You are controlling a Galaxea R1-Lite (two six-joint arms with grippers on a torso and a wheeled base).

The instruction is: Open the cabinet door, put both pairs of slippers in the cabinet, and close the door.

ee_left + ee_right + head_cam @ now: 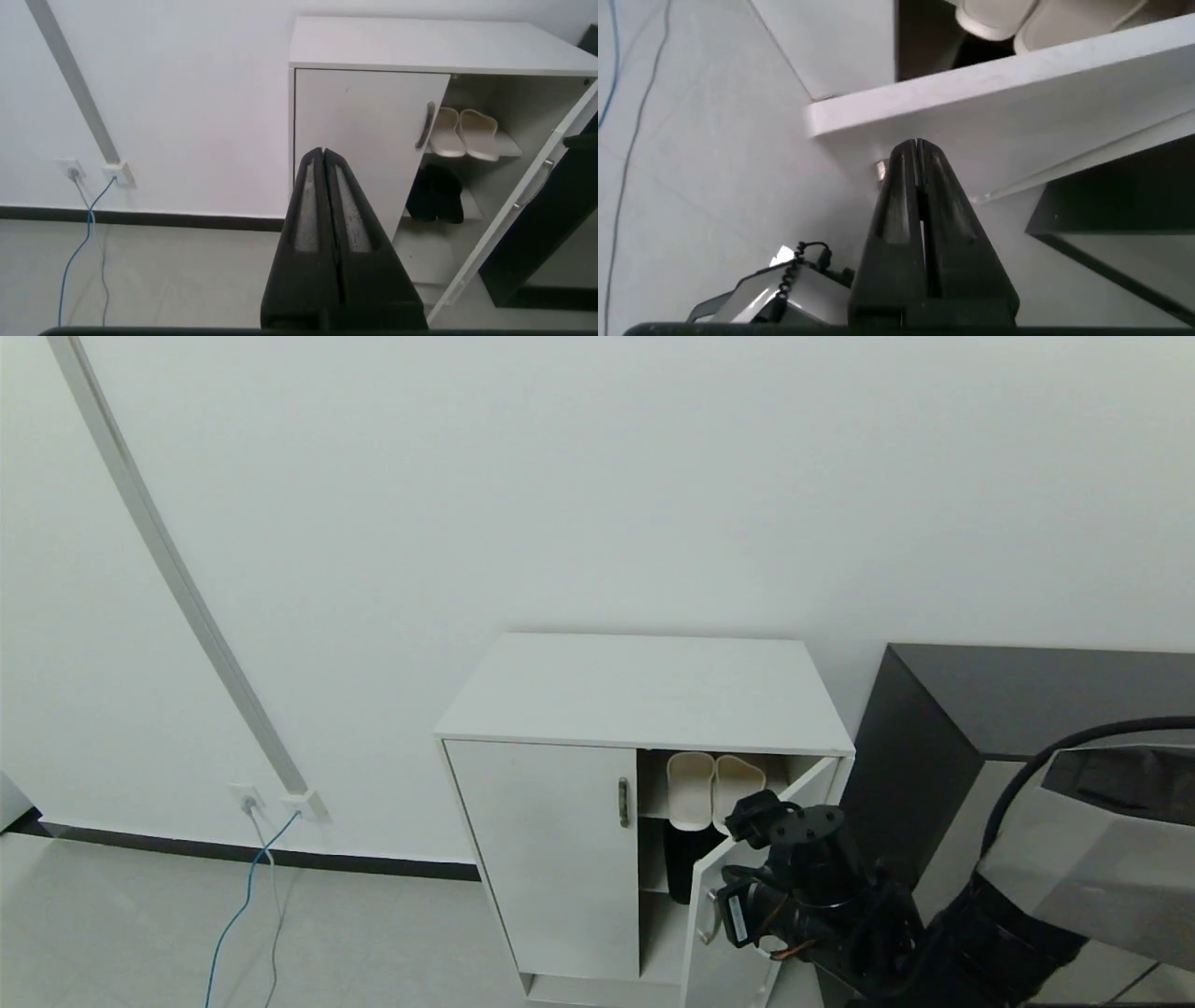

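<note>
Two left fingers (308,217): long, flat, matt black plastic blades, pressed together with nothing between them, held in the air well apart from the cabinet's front.
Two right fingers (901,201): same black blades, closed and holding nothing; tips just beside the thin edge of the right door, contact cannot be told.
Right door (1018,89): smooth white board, swung partly open, with a slim metal bar handle (533,182) on its outer face.
Left door (546,854): flat white panel, shut, carrying a dull metal handle (624,802) near its inner edge.
Cabinet (644,691): boxy, white, smooth top, standing on the floor against a plain white wall.
Upper shelf: one pair of cream slippers (714,789), rounded and smooth, side by side.
Shelf below: one pair of black slippers (437,196), side by side in shadow.
Black unit (1027,695): dark, square-edged, just beside the cabinet on the robot's right.
Floor (140,924): pale grey glossy tiles.
Wall sockets (247,796): white, low on the wall to the left, with a thin blue cable (238,905) trailing down.
</note>
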